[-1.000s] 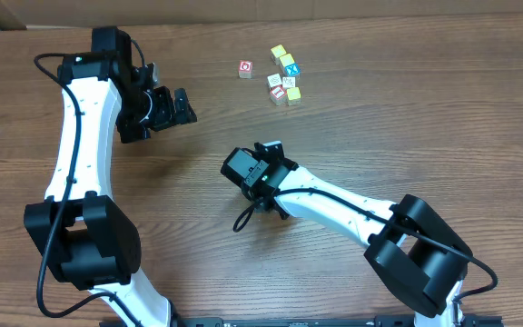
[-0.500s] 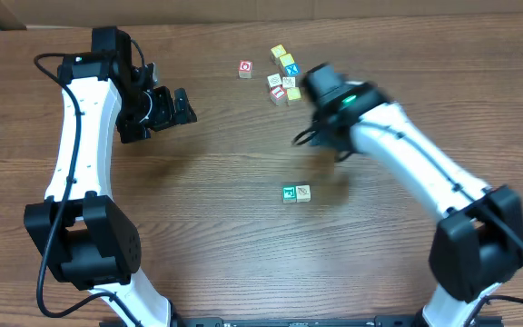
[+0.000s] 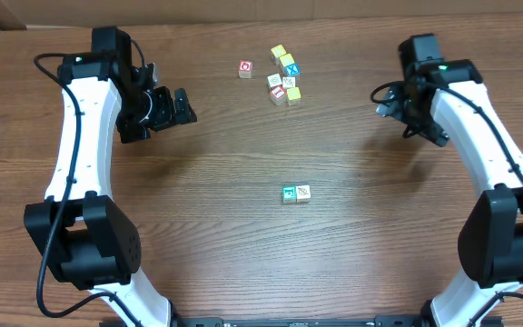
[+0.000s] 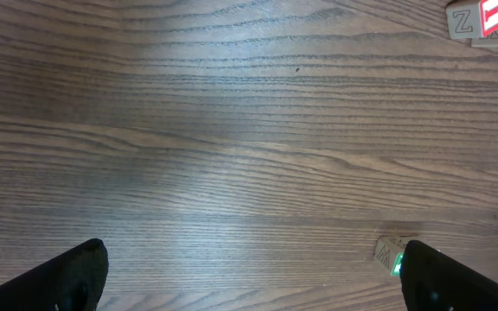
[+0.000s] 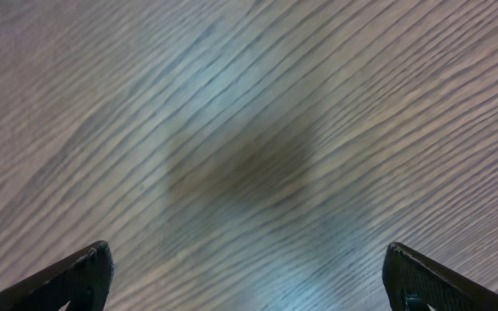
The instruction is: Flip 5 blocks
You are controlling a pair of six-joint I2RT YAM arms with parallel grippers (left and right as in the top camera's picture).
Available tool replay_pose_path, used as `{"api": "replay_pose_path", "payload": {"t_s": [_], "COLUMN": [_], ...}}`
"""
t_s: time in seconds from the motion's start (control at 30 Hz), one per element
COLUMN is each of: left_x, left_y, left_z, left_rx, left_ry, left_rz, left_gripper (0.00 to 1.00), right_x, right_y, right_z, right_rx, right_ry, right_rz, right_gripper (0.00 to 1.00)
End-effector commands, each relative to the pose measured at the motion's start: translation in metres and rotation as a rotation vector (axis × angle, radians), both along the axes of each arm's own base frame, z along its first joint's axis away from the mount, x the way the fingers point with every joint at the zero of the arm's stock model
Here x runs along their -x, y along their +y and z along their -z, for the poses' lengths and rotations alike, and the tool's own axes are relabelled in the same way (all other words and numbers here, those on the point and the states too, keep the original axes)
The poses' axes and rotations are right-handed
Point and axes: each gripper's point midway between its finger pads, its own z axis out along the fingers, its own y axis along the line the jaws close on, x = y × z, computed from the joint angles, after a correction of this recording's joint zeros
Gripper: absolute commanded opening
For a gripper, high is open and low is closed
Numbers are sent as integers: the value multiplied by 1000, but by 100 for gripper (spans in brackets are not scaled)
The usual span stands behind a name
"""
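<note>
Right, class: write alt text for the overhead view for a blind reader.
Two blocks lie side by side at the table centre; a cluster of blocks lies near its far edge. Left gripper and right gripper hover empty.

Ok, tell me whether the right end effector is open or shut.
Open: on the right end effector, fingers sit far apart, only table between.

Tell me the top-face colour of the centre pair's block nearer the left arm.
That block shows green, best in overhead.

Table [image 3: 243,254]: brown wood-grain top, smooth, soft sheen under the light. Blocks [image 3: 285,86]: pale bare wood, matt, faces printed in colour. Left arm [image 3: 74,136] and right arm [image 3: 484,136]: glossy white plastic shells, matt black plastic joints.
</note>
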Motion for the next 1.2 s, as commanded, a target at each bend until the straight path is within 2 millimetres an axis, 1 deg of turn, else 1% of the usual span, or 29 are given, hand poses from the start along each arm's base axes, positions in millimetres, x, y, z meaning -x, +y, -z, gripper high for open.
{"api": "replay_pose_path", "payload": {"t_s": [0.0,0.47,0.53,0.57,0.67,0.77,0.83,0.93,1.0,1.1,1.17], "left_x": [-6,-6,-26,-32,-41,-42,-41,-37,-31,-24,-18], "left_y": [0,0,2,3,4,2,-3,-23,-33,-48,-62], "left_z": [-8,-8,-12,-14,-17,-18,-19,-24,-25,-23,-22], "left_rx": [0,0,-8,-11,-14,-4,36,150,195,221,224], "left_ry": [-25,-28,-112,-138,-178,-183,-172,-159,-138,-106,-85], "left_rz": [-9,-9,-9,-9,-9,-10,-30,-13,4,29,60], "left_gripper": [100,100,100,100,100,100,100,100,100,100,100], "right_x": [-4,-6,-6,-6,-6,-6,-6,-6,-6,-6,-6], "right_y": [-3,-3,-3,-3,-3,-3,-3,-3,-3,-3,-3], "right_z": [-11,-12,-12,-12,-12,-12,-12,-12,-12,-12,-12], "right_rx": [-9,-10,-10,-10,-10,-10,-10,-10,-10,-10,-10], "right_ry": [-40,-50,-50,-50,-50,-50,-50,-50,-50,-50,-50], "right_rz": [10,10,11,10,11,11,11,10,11,11,10], "right_gripper": [100,100,100,100,100,100,100,100,100,100,100]}}
